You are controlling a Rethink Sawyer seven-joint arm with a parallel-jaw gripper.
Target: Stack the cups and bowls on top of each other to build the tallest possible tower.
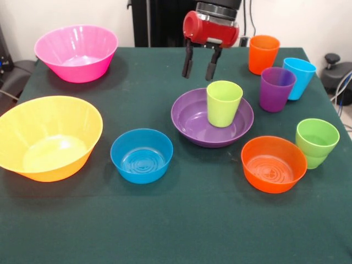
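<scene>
The gripper [199, 70] hangs empty with its fingers apart, above the far rim of the purple bowl [193, 122]. The lime-yellow cup [223, 103] stands upright inside that bowl. The small blue bowl [142, 155] sits apart on the table [181, 225], seemingly unobstructed. An orange bowl [273, 164] and green cup [317, 142] sit just beside each other.

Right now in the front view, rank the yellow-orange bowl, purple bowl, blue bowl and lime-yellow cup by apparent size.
1. yellow-orange bowl
2. purple bowl
3. blue bowl
4. lime-yellow cup
</scene>
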